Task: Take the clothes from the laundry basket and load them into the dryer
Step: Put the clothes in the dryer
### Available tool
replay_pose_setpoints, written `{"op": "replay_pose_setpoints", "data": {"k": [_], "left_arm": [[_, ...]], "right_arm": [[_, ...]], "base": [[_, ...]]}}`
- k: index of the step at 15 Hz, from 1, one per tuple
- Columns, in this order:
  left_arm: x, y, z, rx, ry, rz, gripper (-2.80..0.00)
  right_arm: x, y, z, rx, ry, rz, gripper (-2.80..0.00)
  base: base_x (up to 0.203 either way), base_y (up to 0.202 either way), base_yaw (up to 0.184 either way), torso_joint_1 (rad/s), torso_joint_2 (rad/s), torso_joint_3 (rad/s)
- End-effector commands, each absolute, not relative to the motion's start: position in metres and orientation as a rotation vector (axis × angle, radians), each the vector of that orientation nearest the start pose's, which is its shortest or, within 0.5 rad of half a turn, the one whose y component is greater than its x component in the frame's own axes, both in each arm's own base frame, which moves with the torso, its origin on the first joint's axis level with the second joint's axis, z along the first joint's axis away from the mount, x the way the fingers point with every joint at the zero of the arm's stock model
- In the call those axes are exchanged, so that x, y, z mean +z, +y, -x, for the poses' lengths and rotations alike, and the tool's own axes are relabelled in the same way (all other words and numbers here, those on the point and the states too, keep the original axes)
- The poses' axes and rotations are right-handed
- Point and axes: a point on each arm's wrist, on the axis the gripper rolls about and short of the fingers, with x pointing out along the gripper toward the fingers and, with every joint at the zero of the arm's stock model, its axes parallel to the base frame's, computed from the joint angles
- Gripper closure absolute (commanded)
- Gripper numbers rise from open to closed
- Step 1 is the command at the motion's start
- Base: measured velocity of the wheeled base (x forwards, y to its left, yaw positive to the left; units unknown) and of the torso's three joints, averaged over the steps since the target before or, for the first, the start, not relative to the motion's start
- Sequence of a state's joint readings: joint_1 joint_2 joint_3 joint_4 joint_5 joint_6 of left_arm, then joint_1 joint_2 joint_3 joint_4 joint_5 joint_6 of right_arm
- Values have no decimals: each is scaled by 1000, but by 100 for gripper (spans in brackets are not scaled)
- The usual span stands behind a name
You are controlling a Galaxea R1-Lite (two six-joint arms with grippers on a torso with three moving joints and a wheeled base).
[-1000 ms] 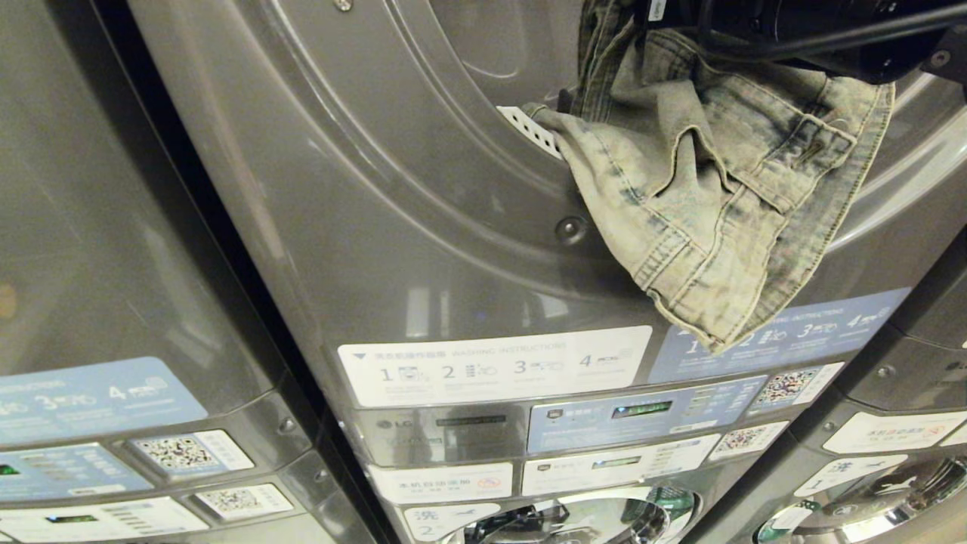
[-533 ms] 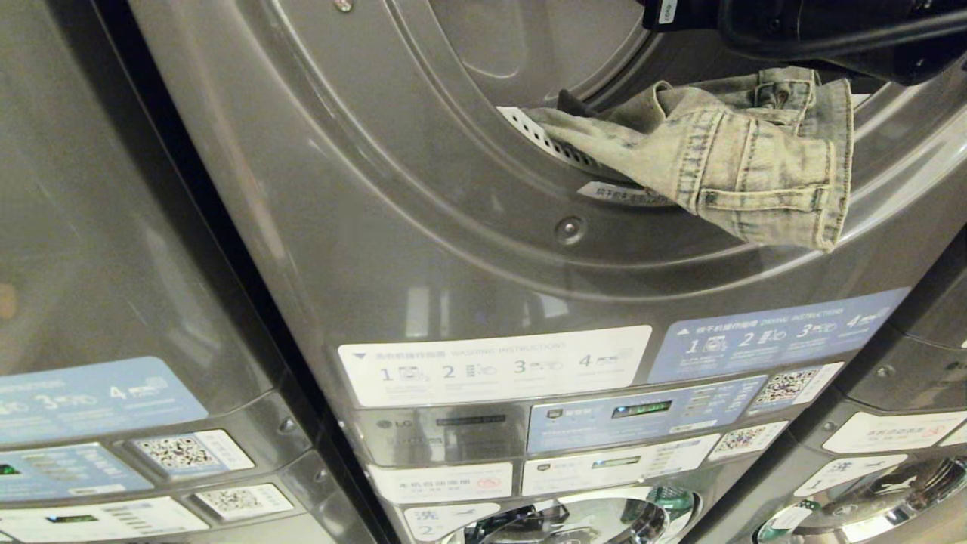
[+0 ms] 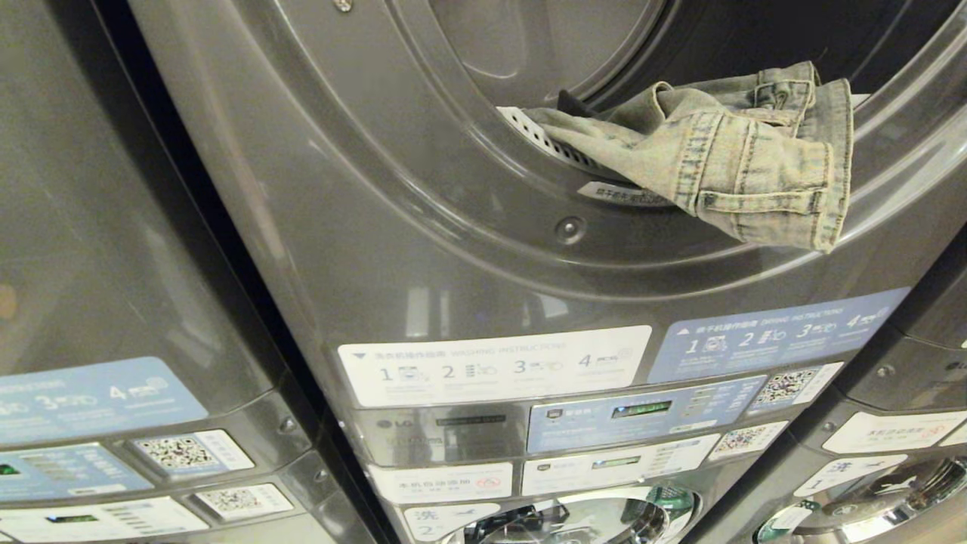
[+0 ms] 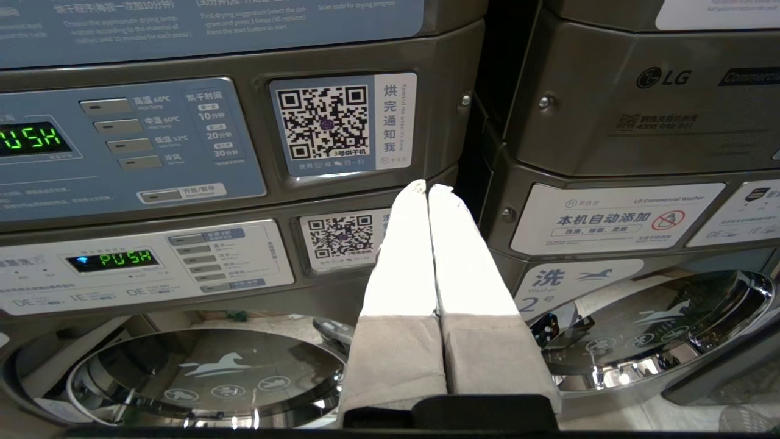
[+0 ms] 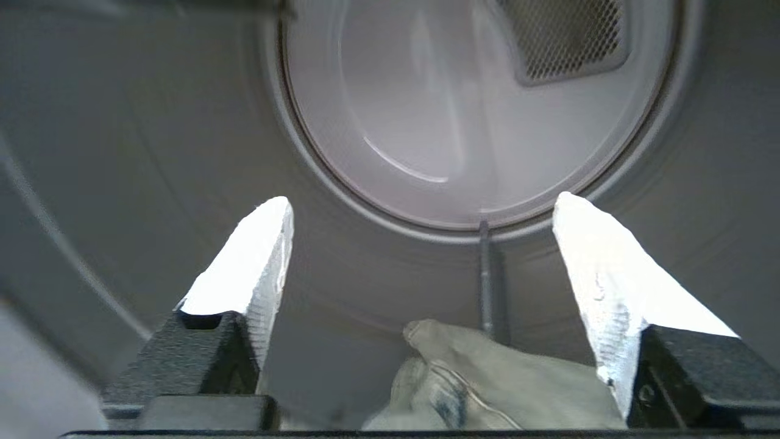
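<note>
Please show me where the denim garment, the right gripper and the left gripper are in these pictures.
denim garment (image 3: 725, 159): head view, on the folded seam panel draped over the dryer's door opening.
right gripper (image 5: 423, 238): right wrist view, the gap midway between its spread fingertips.
left gripper (image 4: 426, 188): left wrist view, where its closed fingertips meet.

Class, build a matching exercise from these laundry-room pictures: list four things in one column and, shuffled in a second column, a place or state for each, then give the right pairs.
Things:
1. clothes
2. left claw
3. right claw
4. dryer

Places or states:
A. fingers pressed together, in front of the control panels
B. fingers spread wide, nothing between them, facing into the drum
C. draped over the lower lip of the round opening, partly hanging outside
D. door opening uncovered, dark drum visible behind it

Pairs: 1-C, 2-A, 3-B, 4-D
</note>
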State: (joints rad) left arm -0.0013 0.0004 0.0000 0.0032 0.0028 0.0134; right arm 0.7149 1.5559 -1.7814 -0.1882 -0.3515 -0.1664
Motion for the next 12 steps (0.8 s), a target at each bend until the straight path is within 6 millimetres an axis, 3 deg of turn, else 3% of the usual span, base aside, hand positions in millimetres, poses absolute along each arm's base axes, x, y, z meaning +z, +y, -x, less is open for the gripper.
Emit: {"op": "replay_pose_setpoints", "data": {"k": [1, 3, 5, 7, 10, 12], "left_arm": [[75, 0, 23, 2, 3, -14, 0], [75, 0, 23, 2, 3, -14, 0], [75, 0, 23, 3, 3, -14, 0], [75, 0, 23, 2, 3, -14, 0], [75, 0, 23, 2, 3, -14, 0], [75, 0, 23, 2, 3, -14, 0]], "right_arm": [[456, 123, -152, 337, -375, -40, -280], [422, 107, -132, 402, -139, 105, -280], [400, 98, -120, 440, -19, 181, -280], [395, 84, -104, 446, -15, 186, -280], [379, 60, -77, 474, 146, 191, -280], [377, 47, -61, 482, 186, 9, -280]], "base": [[0, 0, 0, 0, 0, 0], [0, 0, 0, 0, 0, 0], [0, 0, 0, 0, 0, 0], [0, 0, 0, 0, 0, 0], [0, 0, 0, 0, 0, 0], [0, 0, 0, 0, 0, 0]]}}
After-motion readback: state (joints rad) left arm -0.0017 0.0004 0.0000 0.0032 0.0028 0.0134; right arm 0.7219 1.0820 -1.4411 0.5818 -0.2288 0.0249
